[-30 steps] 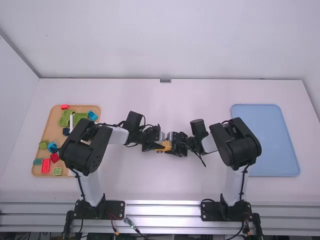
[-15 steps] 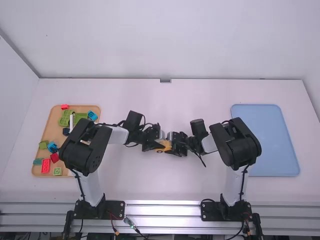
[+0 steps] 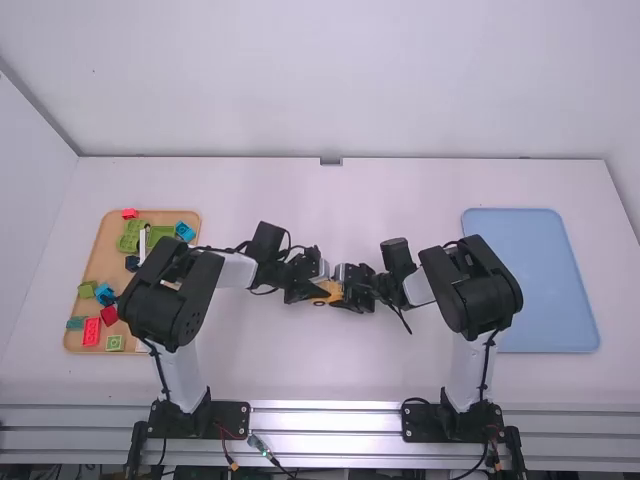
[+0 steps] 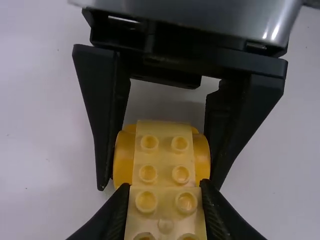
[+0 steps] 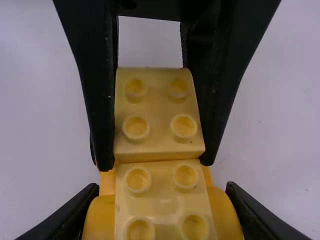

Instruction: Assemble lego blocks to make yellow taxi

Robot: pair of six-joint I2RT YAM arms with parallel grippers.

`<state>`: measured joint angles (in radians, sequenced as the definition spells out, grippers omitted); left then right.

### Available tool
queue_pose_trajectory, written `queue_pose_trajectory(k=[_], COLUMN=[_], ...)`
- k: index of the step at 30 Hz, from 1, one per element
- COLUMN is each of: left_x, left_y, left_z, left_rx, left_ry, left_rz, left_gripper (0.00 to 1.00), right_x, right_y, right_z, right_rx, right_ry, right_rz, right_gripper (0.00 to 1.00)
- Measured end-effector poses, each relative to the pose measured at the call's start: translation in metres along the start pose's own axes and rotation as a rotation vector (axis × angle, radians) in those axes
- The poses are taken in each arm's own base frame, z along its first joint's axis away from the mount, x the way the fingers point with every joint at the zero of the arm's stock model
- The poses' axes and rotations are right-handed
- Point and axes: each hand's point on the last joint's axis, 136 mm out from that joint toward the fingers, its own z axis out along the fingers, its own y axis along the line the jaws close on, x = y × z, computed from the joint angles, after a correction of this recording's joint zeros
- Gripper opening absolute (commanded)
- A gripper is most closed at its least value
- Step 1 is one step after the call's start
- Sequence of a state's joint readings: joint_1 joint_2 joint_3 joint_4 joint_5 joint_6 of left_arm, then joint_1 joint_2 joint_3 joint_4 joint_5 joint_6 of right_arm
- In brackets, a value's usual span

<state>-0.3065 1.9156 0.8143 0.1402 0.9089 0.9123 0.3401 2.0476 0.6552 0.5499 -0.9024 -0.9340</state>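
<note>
Near the table's middle, the left gripper [image 3: 312, 291] and right gripper [image 3: 350, 290] face each other with the yellow taxi assembly [image 3: 331, 290] between them. In the left wrist view, the left gripper [image 4: 165, 187] is shut on a studded yellow block [image 4: 165, 210]; a second yellow block [image 4: 164, 159] lies end to end with it, above an orange-yellow rounded base [image 4: 122, 159]. The right gripper [image 5: 162, 189] is shut on that base [image 5: 100, 215] in the right wrist view, where the left fingers [image 5: 102, 110] flank the farther block [image 5: 159, 110]. The base's underside is hidden.
At the left stands a wooden tray [image 3: 93, 262] with several loose red, green, blue and dark blocks, partly under the left arm. A flat blue tray [image 3: 545, 280] lies at the right, its near left part behind the right arm.
</note>
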Motion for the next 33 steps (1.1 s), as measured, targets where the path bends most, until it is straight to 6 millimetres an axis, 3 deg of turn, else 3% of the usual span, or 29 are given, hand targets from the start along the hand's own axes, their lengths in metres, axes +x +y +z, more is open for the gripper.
queue_pose_trajectory(k=[6, 16, 25, 27, 30, 33], left_x=[-0.001, -0.002, -0.017, -0.026, -0.036, -0.035], left_y=[0.0, 0.001, 0.003, 0.006, 0.011, 0.013], left_z=[0.0, 0.0, -0.009, -0.022, -0.037, -0.044], left_rx=[0.0, -0.005, -0.009, -0.033, -0.069, -0.09], left_ry=[-0.004, -0.006, -0.051, -0.061, -0.064, -0.045], left_rz=[-0.001, 0.006, 0.029, 0.036, 0.041, 0.033], left_gripper=[0.48, 0.47, 0.48, 0.42, 0.02, 0.02], right_x=[0.0, 0.0, 0.0, 0.0, 0.0, 0.0], right_y=[0.0, 0.0, 0.0, 0.0, 0.0, 0.0], right_z=[0.0, 0.0, 0.0, 0.0, 0.0, 0.0], right_rx=[0.0, 0.0, 0.0, 0.0, 0.0, 0.001], right_ry=[0.0, 0.0, -0.001, 0.0, 0.0, 0.0], right_rz=[0.0, -0.001, -0.001, -0.001, -0.001, -0.001], right_gripper=[0.45, 0.46, 0.46, 0.45, 0.45, 0.45])
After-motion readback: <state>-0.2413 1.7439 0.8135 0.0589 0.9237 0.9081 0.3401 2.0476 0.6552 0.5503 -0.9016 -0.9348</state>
